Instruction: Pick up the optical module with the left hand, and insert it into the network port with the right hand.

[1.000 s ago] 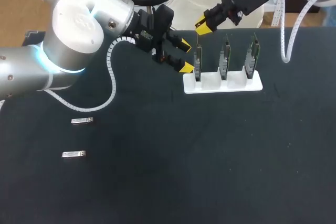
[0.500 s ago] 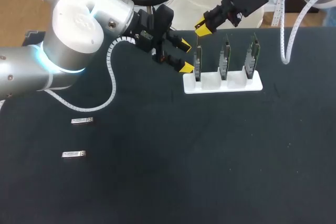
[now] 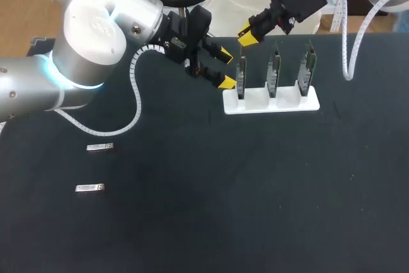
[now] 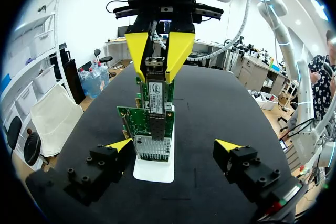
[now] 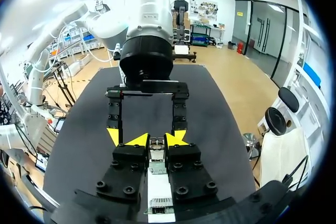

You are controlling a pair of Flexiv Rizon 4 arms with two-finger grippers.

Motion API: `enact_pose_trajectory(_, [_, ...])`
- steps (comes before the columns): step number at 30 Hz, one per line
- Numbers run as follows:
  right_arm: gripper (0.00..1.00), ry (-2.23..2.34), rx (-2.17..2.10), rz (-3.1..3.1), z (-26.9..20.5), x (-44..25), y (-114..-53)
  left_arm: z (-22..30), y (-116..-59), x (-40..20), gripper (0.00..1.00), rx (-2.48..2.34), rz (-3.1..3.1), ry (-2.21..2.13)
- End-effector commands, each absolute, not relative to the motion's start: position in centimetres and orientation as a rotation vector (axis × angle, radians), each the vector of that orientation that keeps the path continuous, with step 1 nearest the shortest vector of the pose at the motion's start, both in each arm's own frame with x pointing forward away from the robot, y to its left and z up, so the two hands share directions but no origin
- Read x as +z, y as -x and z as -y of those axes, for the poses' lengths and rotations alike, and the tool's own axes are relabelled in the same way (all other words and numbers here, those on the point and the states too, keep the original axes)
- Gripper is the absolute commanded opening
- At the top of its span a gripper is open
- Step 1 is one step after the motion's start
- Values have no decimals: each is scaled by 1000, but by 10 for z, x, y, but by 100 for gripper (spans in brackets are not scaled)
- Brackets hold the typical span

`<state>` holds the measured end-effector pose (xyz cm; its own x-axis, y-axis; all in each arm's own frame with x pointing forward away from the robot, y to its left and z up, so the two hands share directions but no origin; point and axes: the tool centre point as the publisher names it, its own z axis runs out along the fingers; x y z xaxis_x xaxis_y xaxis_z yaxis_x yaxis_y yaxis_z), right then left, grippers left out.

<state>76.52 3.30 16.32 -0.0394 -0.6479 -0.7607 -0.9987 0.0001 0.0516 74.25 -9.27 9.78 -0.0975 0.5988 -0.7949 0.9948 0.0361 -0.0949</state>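
My left gripper (image 3: 225, 69) gapes open above the black table (image 3: 255, 190), flanking the white rack's (image 3: 268, 101) leftmost green card (image 3: 240, 76) near the far edge. My right gripper (image 3: 248, 35) pinches the upright silver optical module (image 4: 156, 90) at that card's top.

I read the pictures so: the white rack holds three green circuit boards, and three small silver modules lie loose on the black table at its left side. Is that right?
Not fully. Only two small silver metal modules lie loose on the black table, as the head view shows. The white plastic rack does hold three green circuit boards.
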Motion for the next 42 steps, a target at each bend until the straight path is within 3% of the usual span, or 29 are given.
enact_pose_trajectory(1, [0,1697,841,-1742,-33,162,-765,94,-744,98,100,-907,-1759,-1618])
enact_pose_trajectory(2, [31,1697,841,-1743,-33,162,-765,94,-744,98,100,-907,-1759,-1618])
enact_pose_trajectory(3, [93,1697,841,-1744,-33,162,-765,94,-744,98,100,-907,-1759,-1618])
enact_pose_trajectory(4, [100,1696,841,-1745,-33,162,-764,94,-744,98,100,-907,-1759,-1618])
enact_pose_trajectory(22, [100,1665,923,-1704,-23,180,-761,94,-744,98,100,-907,-1759,-1618])
enact_pose_trajectory(23, [83,1668,913,-1704,-23,180,-761,94,-744,98,100,-907,-1759,-1618])
enact_pose_trajectory(24, [36,1665,899,-1714,-23,180,-761,94,-744,98,100,-907,-1759,-1618])
enact_pose_trajectory(25, [0,1664,897,-1715,-23,180,-761,94,-744,98,100,-907,-1759,-1618])
enact_pose_trajectory(42, [0,1663,910,-1705,-35,172,-761,94,-744,98,100,-907,-1759,-1618])
